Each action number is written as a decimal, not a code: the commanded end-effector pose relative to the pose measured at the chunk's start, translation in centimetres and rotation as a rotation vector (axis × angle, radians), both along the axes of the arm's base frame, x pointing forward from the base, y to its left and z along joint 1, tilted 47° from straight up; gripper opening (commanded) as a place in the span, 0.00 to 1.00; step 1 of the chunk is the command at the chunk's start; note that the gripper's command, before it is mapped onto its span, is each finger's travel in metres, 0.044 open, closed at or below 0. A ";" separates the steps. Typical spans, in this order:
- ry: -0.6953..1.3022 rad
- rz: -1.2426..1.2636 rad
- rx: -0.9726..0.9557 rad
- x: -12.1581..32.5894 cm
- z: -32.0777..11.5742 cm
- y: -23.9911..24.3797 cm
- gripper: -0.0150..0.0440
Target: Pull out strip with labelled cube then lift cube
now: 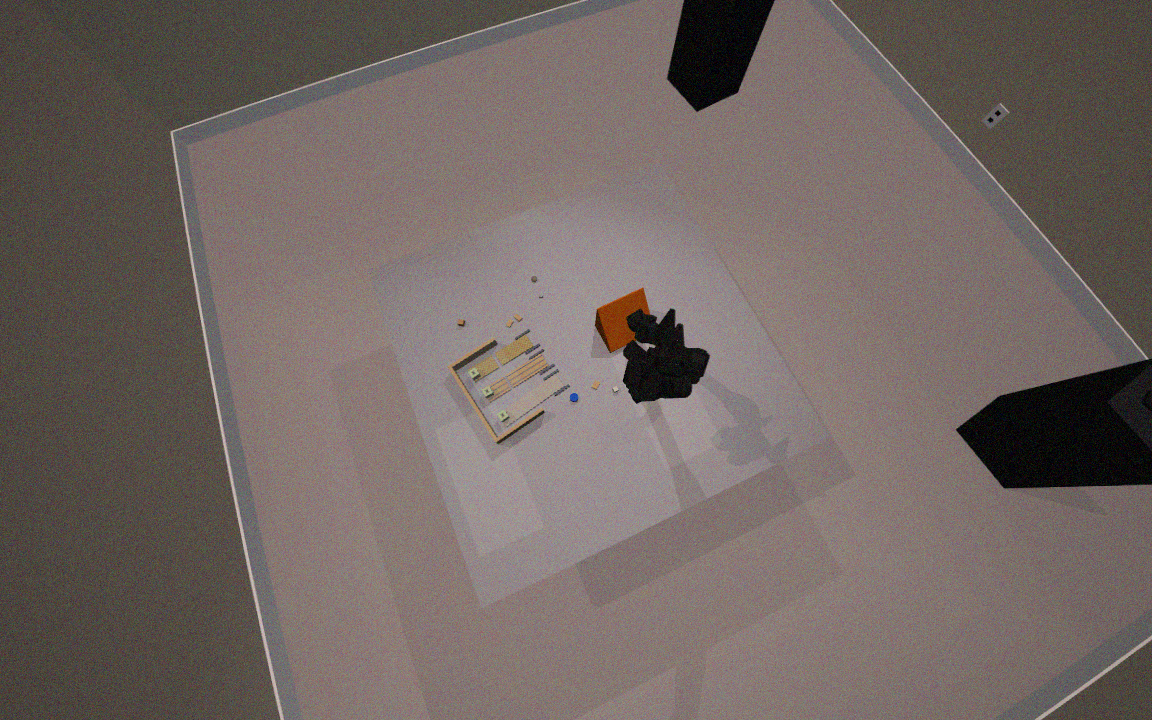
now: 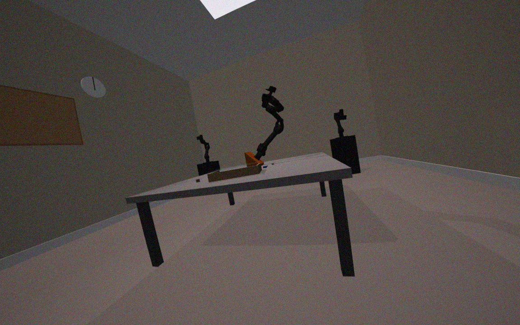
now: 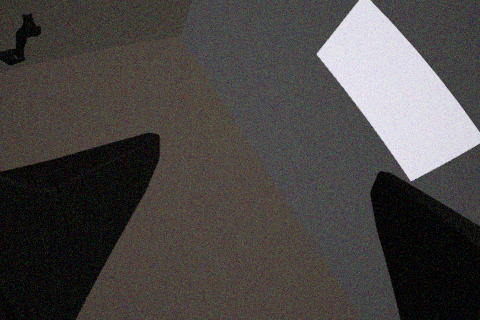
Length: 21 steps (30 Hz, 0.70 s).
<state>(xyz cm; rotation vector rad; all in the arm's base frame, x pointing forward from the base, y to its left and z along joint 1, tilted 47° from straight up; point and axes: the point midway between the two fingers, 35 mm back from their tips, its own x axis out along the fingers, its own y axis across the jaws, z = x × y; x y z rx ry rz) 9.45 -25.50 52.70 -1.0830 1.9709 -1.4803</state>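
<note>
A shallow wooden tray (image 1: 473,405) (image 2: 233,174) lies on the table. At its left side in the top view are three pale green cubes with dark marks: an upper cube (image 1: 473,373), a middle cube (image 1: 487,392) and a lower cube (image 1: 502,415). The marks are too small to read. The upper tan strip (image 1: 516,351) shows a gap near its cube. Thin orange lines (image 1: 526,371) run from the middle cube. A pale strip (image 1: 541,391) runs by the lower cube; whether it is whole, I cannot tell. My gripper (image 3: 269,165) is open and empty, raised high above the table.
An orange wedge (image 1: 616,320) (image 2: 252,159) stands at the arm's base, right of the tray in the top view. A blue disc (image 1: 574,397), a small tan block (image 1: 595,385) and a brown block (image 1: 461,322) lie around the tray. Dark pedestals with arms stand beyond the table.
</note>
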 end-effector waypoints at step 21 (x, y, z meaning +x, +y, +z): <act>2.169 -0.239 0.164 17.5 -6.7 -7.1 0.93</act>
